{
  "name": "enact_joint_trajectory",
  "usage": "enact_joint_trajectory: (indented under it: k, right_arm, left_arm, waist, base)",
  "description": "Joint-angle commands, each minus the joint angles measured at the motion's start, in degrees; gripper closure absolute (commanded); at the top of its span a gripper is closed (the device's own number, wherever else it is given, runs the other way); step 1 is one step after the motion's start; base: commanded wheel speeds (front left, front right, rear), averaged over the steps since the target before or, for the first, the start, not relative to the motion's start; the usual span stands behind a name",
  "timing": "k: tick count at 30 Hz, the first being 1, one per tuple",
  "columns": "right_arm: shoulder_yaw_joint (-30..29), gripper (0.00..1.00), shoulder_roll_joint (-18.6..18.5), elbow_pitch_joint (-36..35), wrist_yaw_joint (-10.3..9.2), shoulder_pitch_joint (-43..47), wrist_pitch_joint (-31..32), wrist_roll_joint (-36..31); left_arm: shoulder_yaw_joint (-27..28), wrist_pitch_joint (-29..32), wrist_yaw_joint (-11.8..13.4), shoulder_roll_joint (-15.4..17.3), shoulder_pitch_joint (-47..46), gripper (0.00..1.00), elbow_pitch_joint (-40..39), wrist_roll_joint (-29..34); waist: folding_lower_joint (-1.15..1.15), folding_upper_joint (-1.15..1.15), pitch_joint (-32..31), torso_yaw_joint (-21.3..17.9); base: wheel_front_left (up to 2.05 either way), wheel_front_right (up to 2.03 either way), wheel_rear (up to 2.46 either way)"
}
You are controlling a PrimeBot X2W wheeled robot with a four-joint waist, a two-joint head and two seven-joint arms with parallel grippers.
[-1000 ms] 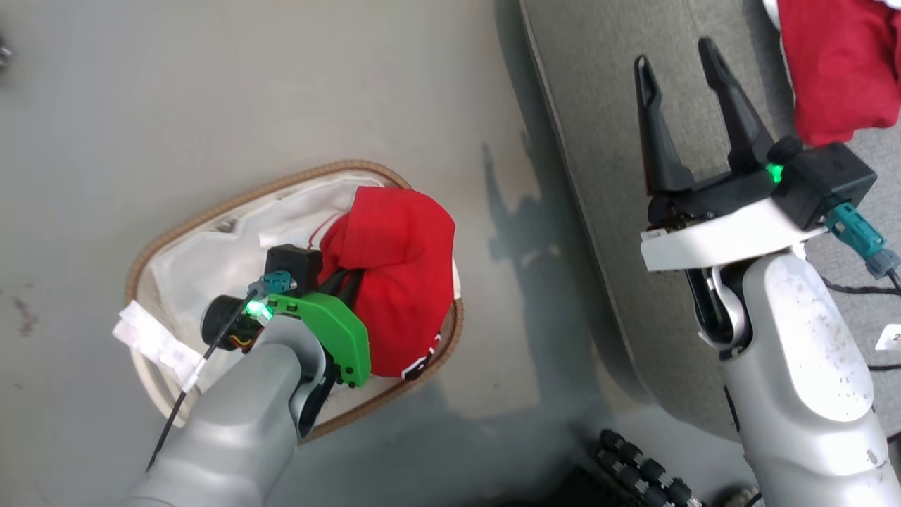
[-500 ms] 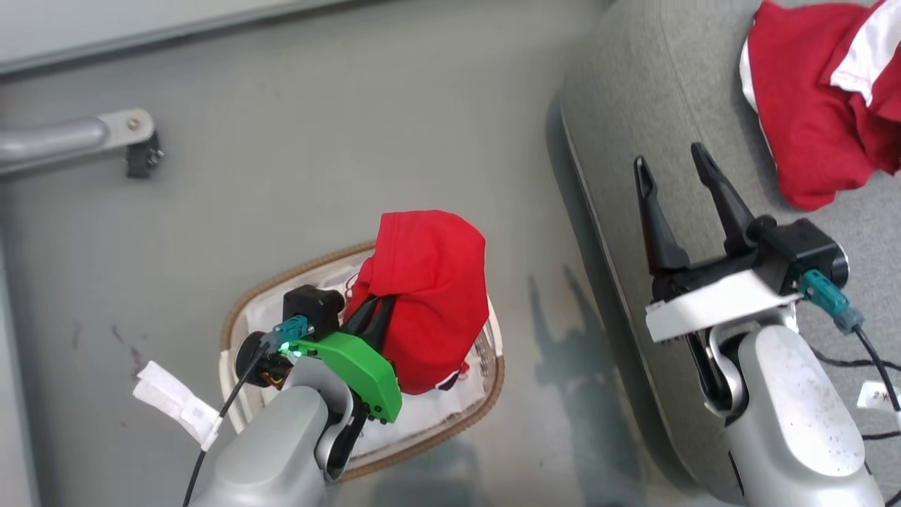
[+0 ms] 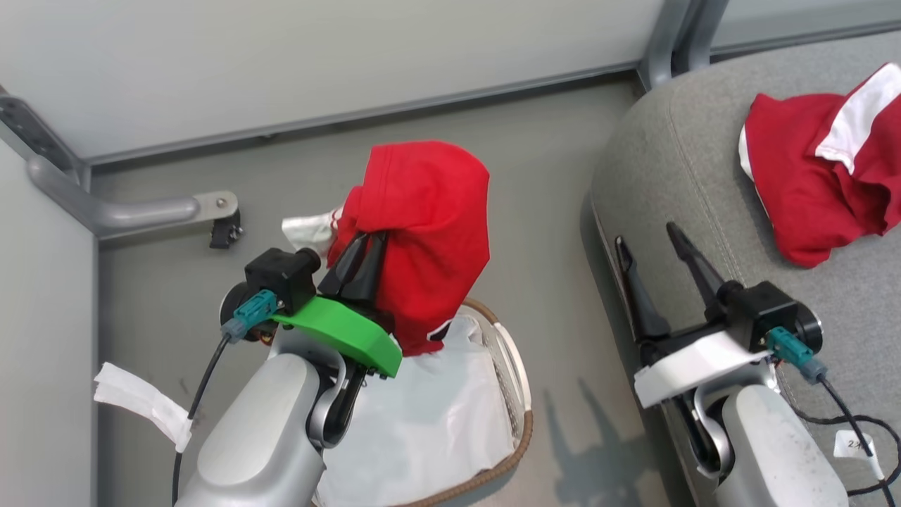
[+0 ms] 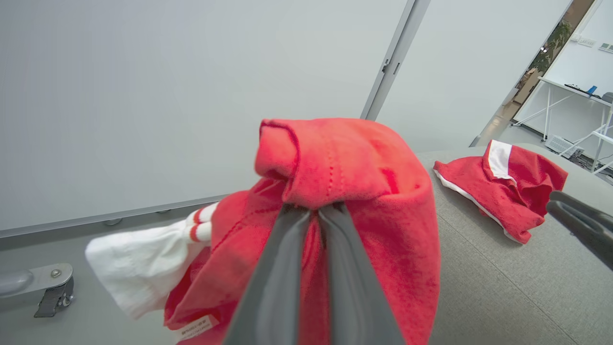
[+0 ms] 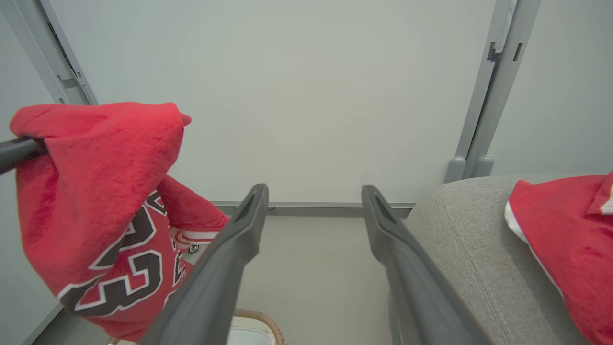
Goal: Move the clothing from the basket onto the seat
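Note:
My left gripper point(image 3: 366, 243) is shut on a bright red garment point(image 3: 429, 218), which hangs bunched over its fingers above the basket point(image 3: 524, 422). A white sleeve end with red stripes point(image 4: 139, 258) dangles from the garment, and a black-and-white number patch point(image 5: 124, 258) shows on it. The basket stands on the floor with a white liner point(image 3: 422, 422) inside. Another red garment with white trim point(image 3: 809, 176) lies on the grey seat point(image 3: 676, 162). My right gripper point(image 3: 646, 237) stands open over the seat's left edge, holding nothing.
A grey wall panel runs along the back with a metal post point(image 3: 665, 35) by the seat. A metal bracket with a caster point(image 3: 176, 211) juts over the floor at the left. A black cable point(image 3: 866, 429) lies on the seat by my right arm.
The head view has tilted up towards the wall. My left gripper has lifted the red garment up out of the basket. The right gripper stays open over the seat's edge.

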Motion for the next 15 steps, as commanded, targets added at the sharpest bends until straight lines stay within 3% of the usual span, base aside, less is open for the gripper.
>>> enact_joint_trajectory:
  k: [1, 7, 15]
  right_arm:
    - [0.38, 0.00, -0.25, 0.29, -0.08, 1.30, -0.11, -0.29]
    - [3.80, 0.00, -0.23, 1.42, -0.08, 2.89, -0.11, -0.97]
    - [17.73, 0.00, -0.25, 3.19, -0.08, 1.29, -0.11, -0.32]
  left_arm:
    - [0.47, -0.04, -0.17, -0.23, 0.87, 1.00, -0.96, 0.46]
    - [1.96, -0.04, -0.17, -0.58, 0.12, 1.00, -3.84, 1.90]
    - [1.19, -0.04, -0.17, -1.63, -1.26, 1.00, -5.04, 3.00]
  waist:
    - [0.00, 0.00, -2.76, 1.24]
    - [0.00, 0.00, -4.47, 1.77]
    - [0.00, 0.00, -4.72, 3.35]
  base:
    - [0.00, 0.00, 0.00]
    - [0.00, 0.00, 0.00]
    - [0.00, 0.00, 0.00]
